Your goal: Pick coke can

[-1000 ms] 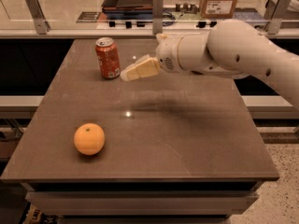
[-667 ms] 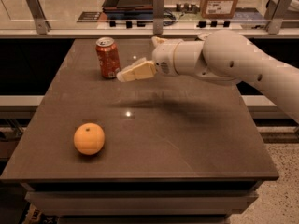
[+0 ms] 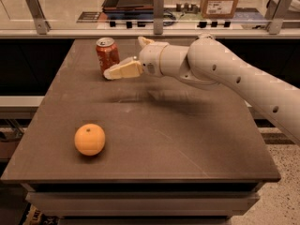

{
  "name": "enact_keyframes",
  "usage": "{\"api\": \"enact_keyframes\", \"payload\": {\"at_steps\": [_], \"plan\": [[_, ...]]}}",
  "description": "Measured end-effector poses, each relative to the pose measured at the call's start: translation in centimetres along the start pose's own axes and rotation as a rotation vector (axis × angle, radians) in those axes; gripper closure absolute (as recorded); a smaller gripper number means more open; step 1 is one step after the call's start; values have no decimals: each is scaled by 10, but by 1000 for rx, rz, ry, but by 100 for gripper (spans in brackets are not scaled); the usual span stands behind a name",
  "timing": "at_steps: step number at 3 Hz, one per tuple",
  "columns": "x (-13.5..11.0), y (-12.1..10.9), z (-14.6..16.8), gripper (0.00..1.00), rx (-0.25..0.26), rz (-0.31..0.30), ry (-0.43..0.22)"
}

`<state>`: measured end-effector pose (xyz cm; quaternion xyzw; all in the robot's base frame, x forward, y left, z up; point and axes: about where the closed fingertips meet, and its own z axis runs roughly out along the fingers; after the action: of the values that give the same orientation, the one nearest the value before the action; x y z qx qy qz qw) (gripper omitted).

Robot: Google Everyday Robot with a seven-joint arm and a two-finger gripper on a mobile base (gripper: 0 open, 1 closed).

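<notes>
over the dark grey tabletop my white arm holds its claw spread open and empty just beside the red-orange silver-topped coke can, upright far left; approach is still under way, closing and lifting remain

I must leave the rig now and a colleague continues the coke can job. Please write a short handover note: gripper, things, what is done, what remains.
Gripper: low over the far left part of the table, right beside the coke can, at the can's lower right side. Contact cannot be confirmed.
Coke can: upright on the table near the far edge, not lifted.
Orange: near the front left, well apart from the arm, not part of the job.
Done: the gripper is near the can.
Left: finish the approach, grasp the can and lift it off the table.
</notes>
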<state>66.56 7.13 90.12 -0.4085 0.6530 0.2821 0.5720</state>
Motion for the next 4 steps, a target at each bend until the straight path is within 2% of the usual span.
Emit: {"api": "enact_keyframes", "payload": {"at_steps": [2,4], "plan": [[-7,-3,38,0,-38,16,-79],[-8,7,63,0,-82,30,-111]]}}
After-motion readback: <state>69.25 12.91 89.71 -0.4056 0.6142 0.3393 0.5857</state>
